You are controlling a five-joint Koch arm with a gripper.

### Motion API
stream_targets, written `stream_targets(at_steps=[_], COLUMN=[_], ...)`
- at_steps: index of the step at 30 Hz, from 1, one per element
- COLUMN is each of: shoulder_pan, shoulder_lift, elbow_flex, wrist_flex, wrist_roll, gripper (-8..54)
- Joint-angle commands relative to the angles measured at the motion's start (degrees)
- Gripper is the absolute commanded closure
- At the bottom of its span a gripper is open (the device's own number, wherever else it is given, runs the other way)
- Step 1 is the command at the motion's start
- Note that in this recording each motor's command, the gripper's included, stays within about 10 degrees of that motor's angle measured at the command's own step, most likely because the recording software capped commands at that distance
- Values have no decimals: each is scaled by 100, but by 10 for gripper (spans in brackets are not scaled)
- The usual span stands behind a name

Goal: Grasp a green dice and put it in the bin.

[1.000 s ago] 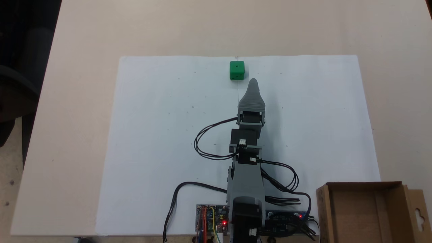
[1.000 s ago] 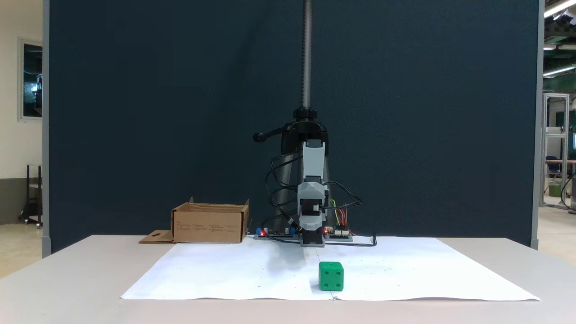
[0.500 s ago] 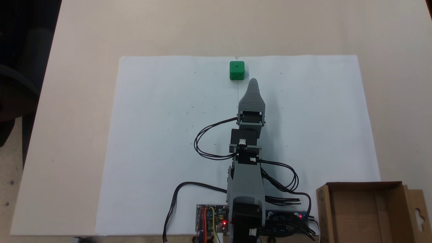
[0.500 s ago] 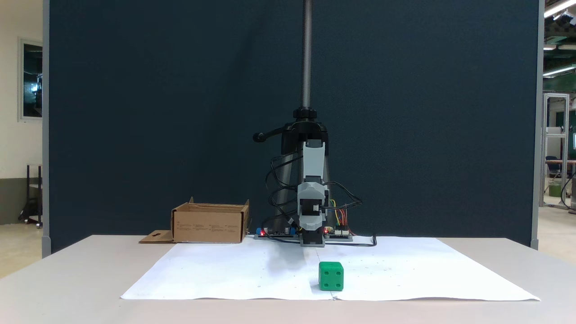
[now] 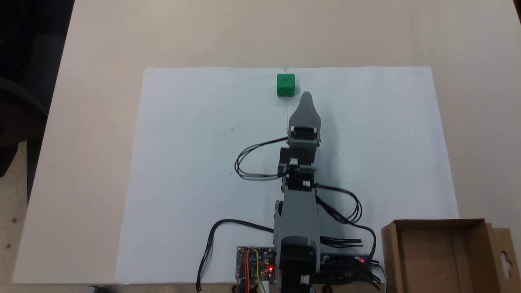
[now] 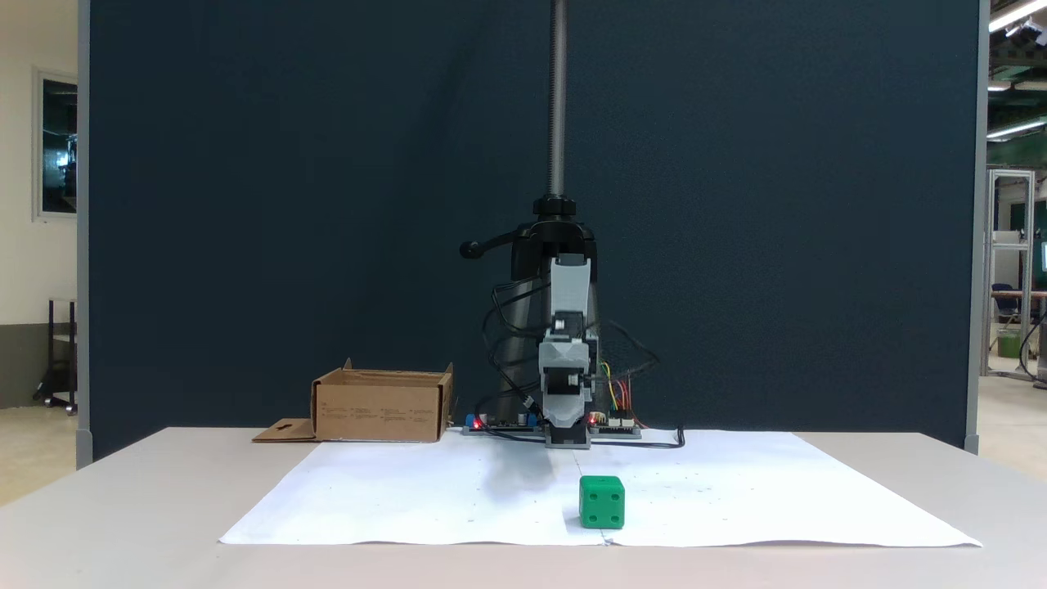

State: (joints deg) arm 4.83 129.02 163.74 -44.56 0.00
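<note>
Fixed view: green dice [image 5: 285, 84] near paper edge [image 5: 285, 68].

Even, soft light from above fills both fixed views. The white paper [image 5: 195, 162] shows mild glare, and the arm [image 5: 299, 211] casts a faint shadow to its right. Its cables [image 6: 626, 356] look motion-blurred against the dark panel [image 6: 327, 204].
</note>
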Motion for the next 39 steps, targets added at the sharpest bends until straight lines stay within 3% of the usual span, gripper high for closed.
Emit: stream_targets(at_steps=[1, 9, 20, 32, 39], shoulder_pan=[53, 26, -229, -290, -545], shoulder_lift=[571, 229, -1758, -3964, -4790], elbow_flex=[-633, -2092, -4034, -7356, -8543], wrist_flex=[938, 3953, 5423, 8840, 10477], wrist_roll=[-431, -422, -396, -26, 325], gripper=[60, 60, 42, 40, 40])
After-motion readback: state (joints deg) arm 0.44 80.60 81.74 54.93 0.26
